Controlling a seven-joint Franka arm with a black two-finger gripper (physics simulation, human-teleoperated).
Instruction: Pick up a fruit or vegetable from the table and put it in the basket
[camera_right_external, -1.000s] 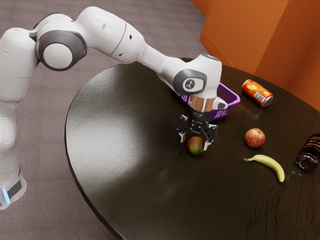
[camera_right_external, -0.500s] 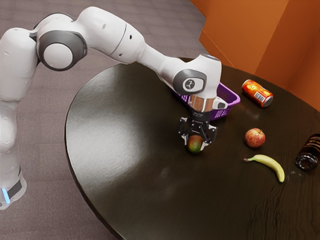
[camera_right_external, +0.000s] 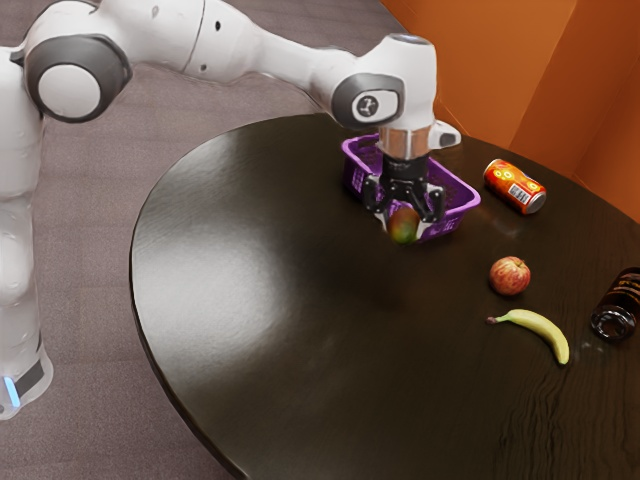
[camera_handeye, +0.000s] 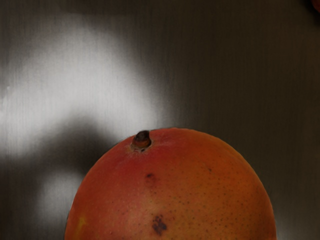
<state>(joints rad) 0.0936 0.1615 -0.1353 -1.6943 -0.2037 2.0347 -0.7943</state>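
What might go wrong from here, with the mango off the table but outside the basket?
The round mango is held between two fingers of the gripper, so it might slip. In the exterior view it overlaps the near wall of the basket; if carried too low, it could bump the rim.

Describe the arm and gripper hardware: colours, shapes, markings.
Arm: glossy white, rounded links; dark grey joint rims around white round caps; small dark logo near the wrist; coppery band below it; blue light strip at the base. Gripper: black, two jointed fingers.
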